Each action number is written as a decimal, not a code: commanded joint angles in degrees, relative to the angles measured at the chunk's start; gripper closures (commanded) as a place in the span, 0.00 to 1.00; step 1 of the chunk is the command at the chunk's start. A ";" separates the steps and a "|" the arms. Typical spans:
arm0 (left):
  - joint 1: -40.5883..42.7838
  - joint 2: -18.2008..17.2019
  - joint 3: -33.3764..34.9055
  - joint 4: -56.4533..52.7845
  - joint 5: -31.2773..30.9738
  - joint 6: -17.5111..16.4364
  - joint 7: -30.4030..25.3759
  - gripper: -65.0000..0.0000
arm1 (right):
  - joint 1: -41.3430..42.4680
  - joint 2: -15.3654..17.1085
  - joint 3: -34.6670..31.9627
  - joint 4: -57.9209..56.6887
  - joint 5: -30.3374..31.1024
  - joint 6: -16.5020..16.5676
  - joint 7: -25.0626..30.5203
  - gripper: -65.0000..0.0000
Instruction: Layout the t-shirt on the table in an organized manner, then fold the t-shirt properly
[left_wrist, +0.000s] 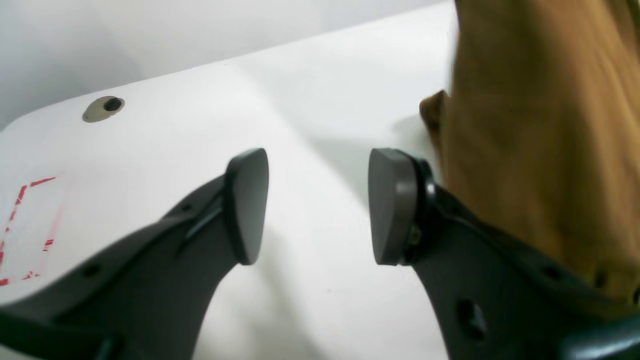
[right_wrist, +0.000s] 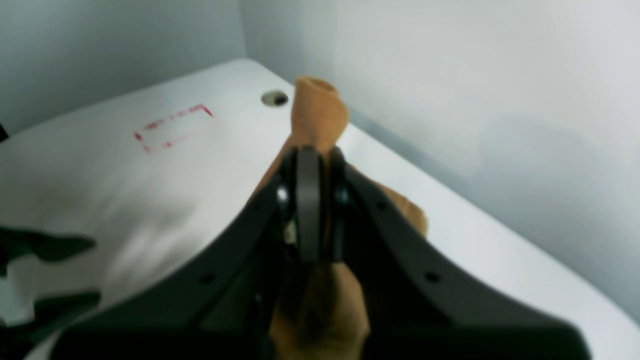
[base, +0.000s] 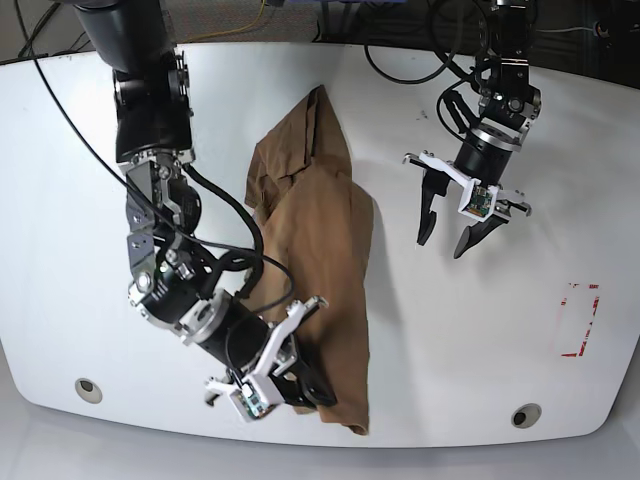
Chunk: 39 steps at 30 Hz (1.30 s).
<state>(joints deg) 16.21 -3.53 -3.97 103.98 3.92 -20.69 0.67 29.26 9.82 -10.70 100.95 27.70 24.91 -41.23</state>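
Observation:
The tan-brown t-shirt (base: 320, 250) stretches as a bunched, wrinkled strip from the table's far edge to its near edge in the base view. My right gripper (base: 305, 385) is shut on the cloth near the shirt's near end. In the right wrist view the jaws (right_wrist: 310, 200) pinch a fold, with t-shirt (right_wrist: 320, 115) twisting away beyond them. My left gripper (base: 443, 243) hangs open over bare table (base: 480, 340) to the right of the shirt. Nothing is between its pads (left_wrist: 317, 205), and the t-shirt (left_wrist: 540, 125) rises just beside its right finger.
A red dashed rectangle (base: 578, 320) marks the table near its right edge, also seen as a red mark (left_wrist: 25, 225). Round grey holes sit at the near left (base: 88, 386) and near right (base: 526, 414). Cables trail along the right-wrist arm and at the back.

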 joint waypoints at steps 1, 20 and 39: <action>-0.25 -0.12 -0.21 1.11 -0.45 0.07 -1.59 0.55 | 4.37 -1.34 -0.51 -1.39 0.82 -0.25 2.24 1.00; -0.16 -0.29 -1.62 1.29 -0.36 0.16 -1.59 0.55 | 15.54 -6.09 -1.21 -11.94 0.82 -0.25 3.12 1.00; -0.34 -0.12 -1.53 1.29 -0.36 0.16 -1.59 0.55 | 17.73 -10.75 -9.83 -17.30 0.56 -0.25 3.12 1.00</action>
<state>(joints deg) 16.21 -3.49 -5.52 104.05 4.10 -20.62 0.64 45.15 0.03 -20.75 83.33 27.73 24.67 -40.12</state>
